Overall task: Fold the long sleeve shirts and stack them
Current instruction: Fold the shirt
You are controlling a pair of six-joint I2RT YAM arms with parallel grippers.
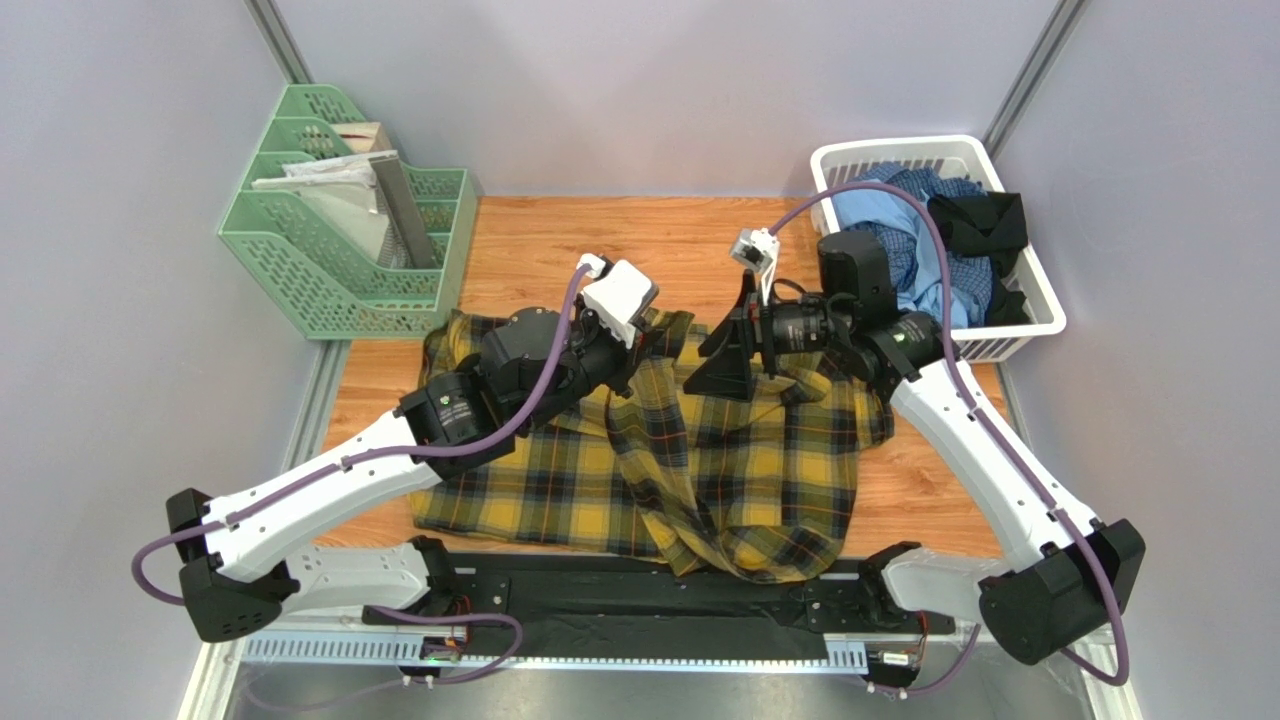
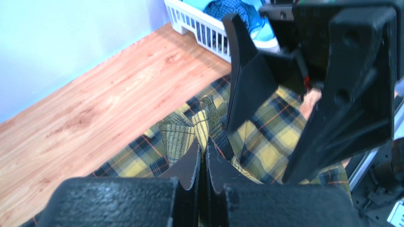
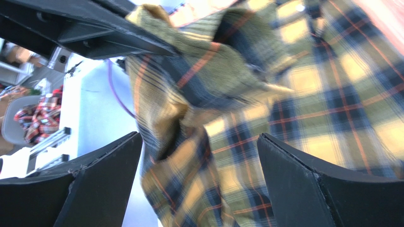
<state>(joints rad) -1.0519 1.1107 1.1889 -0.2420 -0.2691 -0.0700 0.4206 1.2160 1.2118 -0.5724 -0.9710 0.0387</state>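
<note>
- Left hand (image 2: 205, 158) clamped on a fold of the shirt (image 1: 736, 465), holding it up, probably for a regrasp
- Right hand (image 3: 199, 137), at its 3 o'clock, spread apart beside that fold to take it

One mustard-yellow and black plaid flannel shirt (image 1: 736, 480), left of one white slatted plastic basket (image 1: 899, 146); one green plastic rack (image 1: 323, 278) farther left.

Overhead plus wrist close-ups (shared shirt (image 1: 751, 465))

Robot lab test cell: plain grey wall panels (image 1: 646, 90) on aluminium posts (image 1: 283, 42), wooden desk (image 1: 601, 240), slotted mounting rail (image 1: 346, 647), exposed cabling (image 1: 887, 182).
</note>
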